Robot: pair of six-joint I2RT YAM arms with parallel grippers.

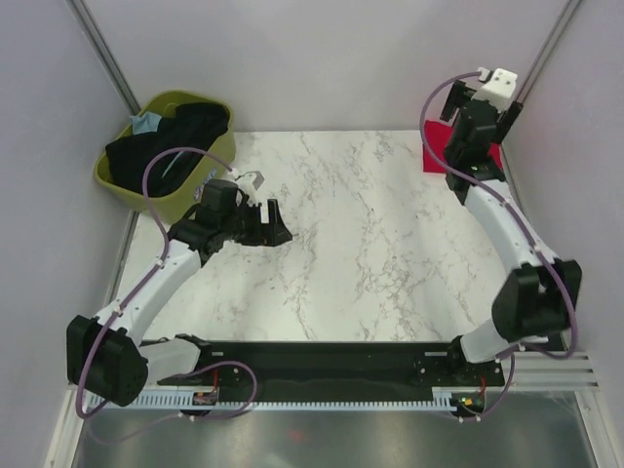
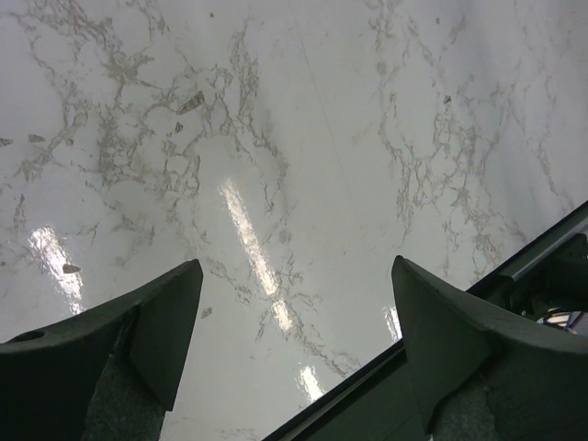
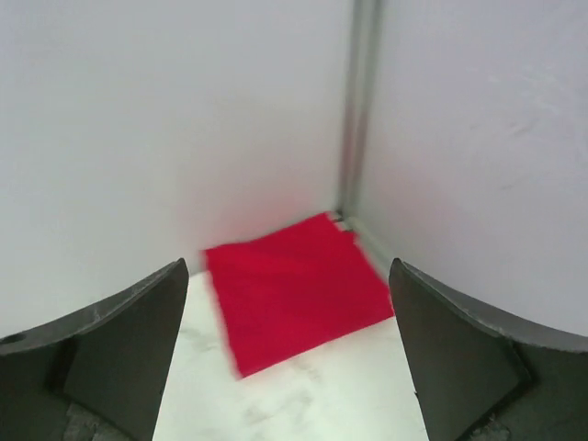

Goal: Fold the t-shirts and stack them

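Two pairs of fingers were spread wide, and both were empty. The right gripper (image 3: 288, 268) hung over the far right corner of the table (image 1: 370, 244) with its jaws apart and nothing between them. Below and just beyond its tips lay the red t-shirt (image 3: 294, 299), folded into a flat, roughly square packet close against the two walls.

The left gripper (image 2: 297, 265) hovered over bare marble on the left side, jaws likewise apart and touching nothing. Beyond it, at the table's far left corner, stood the olive-green basket (image 1: 117, 180). It held the black t-shirts (image 1: 161, 146) in a loose heap, with a light blue t-shirt (image 1: 146, 123) at the back rim.

Handling, as judged: the cloth should be light, limp and without stiffness, so a shirt lifted from one point would likely sag and lose its shape. The heaped shirts may cling and drag one another out. A pinch on the topmost raised fold, then a regrip at shoulder seams or hem corners with both grippers, appears soundest. The red packet, if it had to be shifted, would best be taken through all layers at opposite edges.
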